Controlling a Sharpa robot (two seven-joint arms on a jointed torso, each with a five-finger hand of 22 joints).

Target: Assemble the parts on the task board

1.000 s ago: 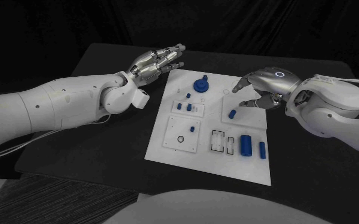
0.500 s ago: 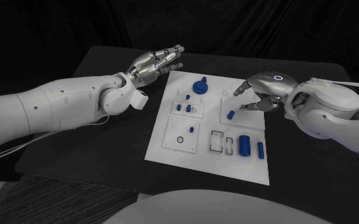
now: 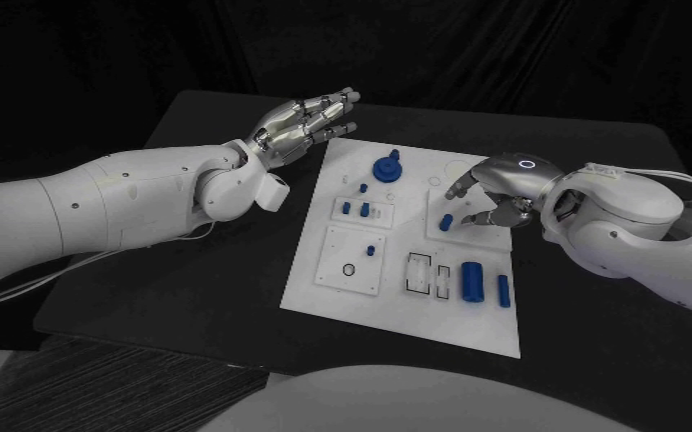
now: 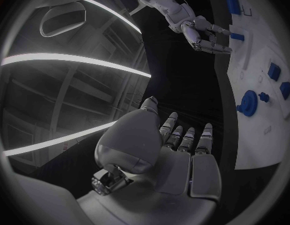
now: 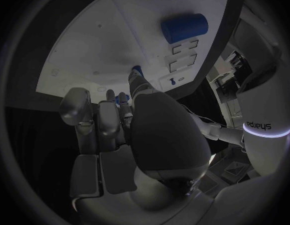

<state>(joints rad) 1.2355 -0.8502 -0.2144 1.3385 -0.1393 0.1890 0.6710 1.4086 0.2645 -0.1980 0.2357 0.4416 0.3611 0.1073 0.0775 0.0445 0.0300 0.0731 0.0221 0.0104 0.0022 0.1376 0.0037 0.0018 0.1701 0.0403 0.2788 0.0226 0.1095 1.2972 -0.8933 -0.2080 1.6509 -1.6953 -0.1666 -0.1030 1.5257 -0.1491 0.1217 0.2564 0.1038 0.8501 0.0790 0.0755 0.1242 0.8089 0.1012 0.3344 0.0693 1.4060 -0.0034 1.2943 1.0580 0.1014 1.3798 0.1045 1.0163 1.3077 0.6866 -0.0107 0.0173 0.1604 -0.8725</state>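
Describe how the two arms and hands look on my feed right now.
Both arms are glossy white rounded shells ending in silver metallic jointed hands: left hand, right hand. The right hand's back carries a small glowing ring. Thin pale cables run along both arms. The "sharpa" name and a lit band mark the robot's body.

The right hand (image 3: 498, 192) hung low over the upper right of the task board (image 3: 408, 309), fingers curled down near a small blue peg (image 3: 449, 220), so that corner was crowded; whether a fingertip touched the peg could not be told. The left hand (image 3: 300, 124) was raised with fingers spread, off the board's upper left edge, leaving that side of the board open from above. Near the top centre a low, round blue disc lay as an obstacle. Two blue cylinders (image 3: 473, 281) lay at the lower right, with bare board below them. Black table (image 3: 173, 282) at the lower left offered wide passage.
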